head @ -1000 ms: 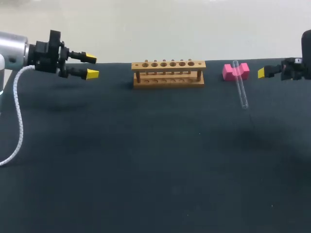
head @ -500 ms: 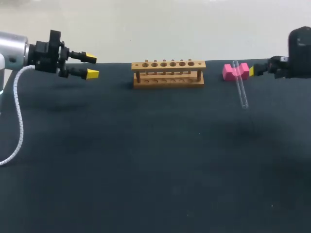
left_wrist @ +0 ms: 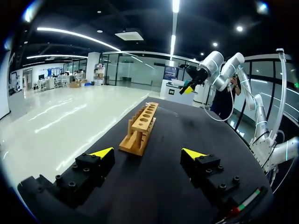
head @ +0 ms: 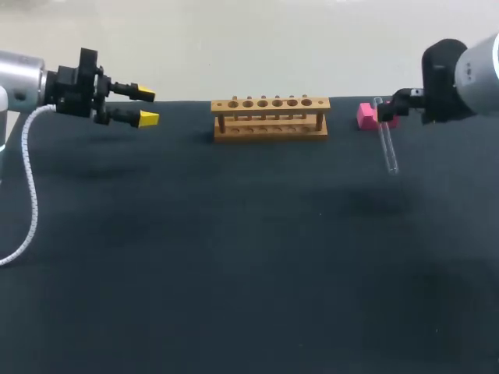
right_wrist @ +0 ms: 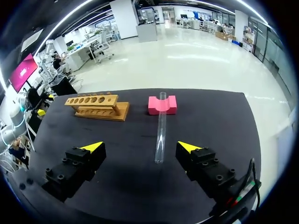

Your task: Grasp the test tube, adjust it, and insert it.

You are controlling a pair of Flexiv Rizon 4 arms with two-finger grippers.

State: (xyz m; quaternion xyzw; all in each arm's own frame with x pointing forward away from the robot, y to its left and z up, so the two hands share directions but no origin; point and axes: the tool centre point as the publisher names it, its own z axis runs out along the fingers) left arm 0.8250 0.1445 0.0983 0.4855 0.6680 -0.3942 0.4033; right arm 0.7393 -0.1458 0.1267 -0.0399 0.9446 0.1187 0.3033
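The test tube [right_wrist: 160,128] is laid on the dark table [head: 234,257] between the wide-spread, empty fingers of the right gripper [right_wrist: 140,147], untouched, its far end propped on the pink block [right_wrist: 162,105]. Beside the block the wooden rack [head: 270,118] is set. Well apart, the left gripper [head: 146,107] is held open and empty.

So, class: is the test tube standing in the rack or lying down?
Lying down: the test tube rests on the pink block, outside the rack.
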